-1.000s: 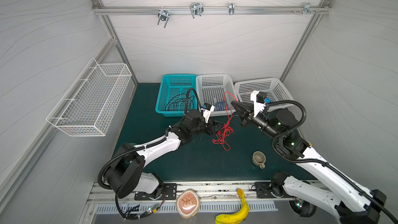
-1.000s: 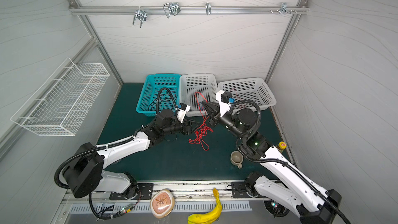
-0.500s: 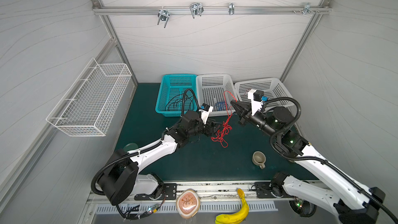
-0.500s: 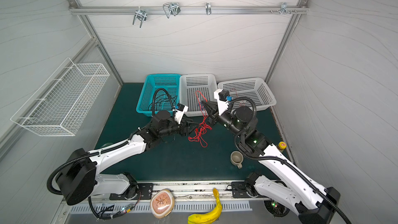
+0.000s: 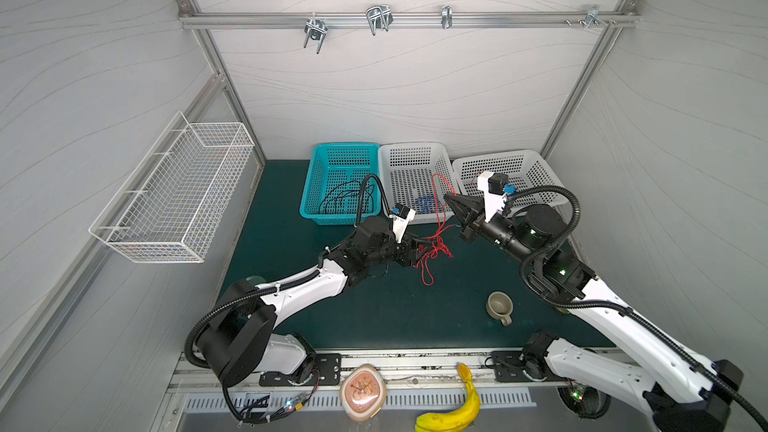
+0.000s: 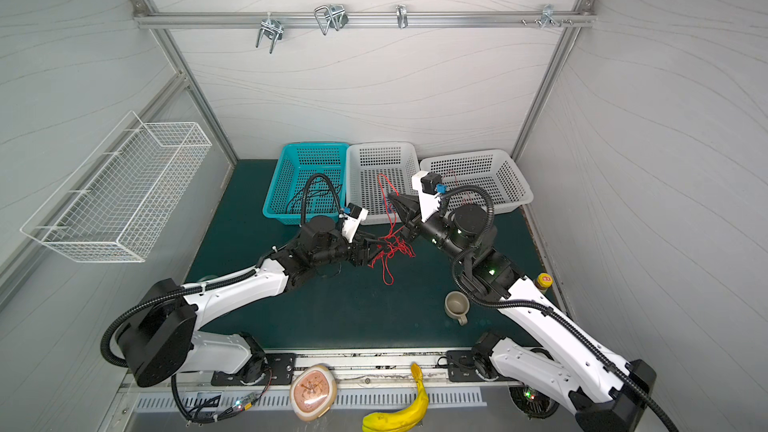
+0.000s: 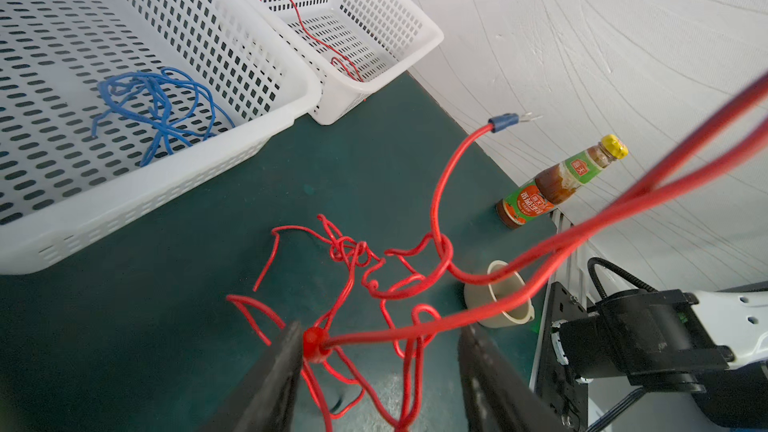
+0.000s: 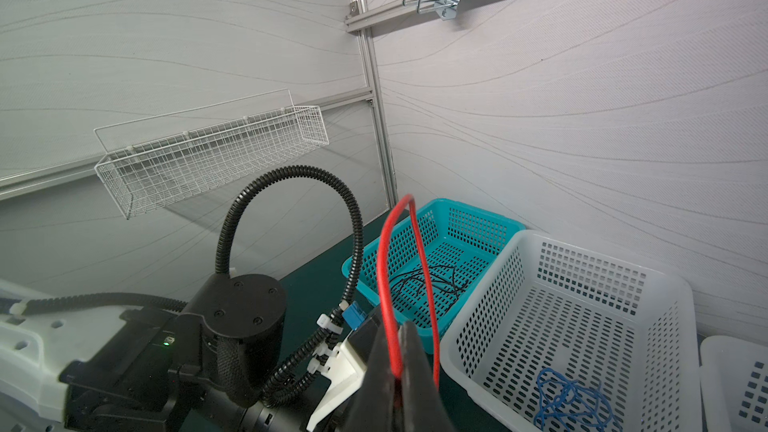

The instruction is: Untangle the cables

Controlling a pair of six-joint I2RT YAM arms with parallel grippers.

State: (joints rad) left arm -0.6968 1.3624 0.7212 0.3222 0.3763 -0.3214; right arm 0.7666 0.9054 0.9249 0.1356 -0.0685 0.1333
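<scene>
Left of the middle white basket (image 5: 411, 145), touching its wall: teal basket (image 5: 312, 184), black cables (image 5: 345, 199) loose inside, sorted by the look of it. In front of the middle white basket and a little left: left gripper (image 7: 382, 328), jaws spread wide, a red end tip (image 7: 313, 344) resting against one finger (image 7: 278, 371), nothing pinched. Just in front of the middle white basket, partly on the green mat (image 5: 374, 317), partly lifted: red tangle (image 5: 434, 248), knotted in several loops. Inside the middle white basket: blue cables (image 7: 156, 91) in a small heap. Above its front right part: right gripper (image 8: 401, 351), fingers pressed together on the held red cable (image 8: 382, 272), arching up above them and running down into the tangle. Right of the middle white basket: outer white basket (image 5: 503, 154), single red cable (image 7: 316, 41) lying inside.

Step in hand, as a judgement: parting one red strand from the knot. Hold the raised strand taut without jerking. Close the left jaws on the body of the knot, not on the stray tip. Draw apart slowly, away from the middle white basket, eyes on the loops. On any sign of cinching, ease off and regrip
</scene>
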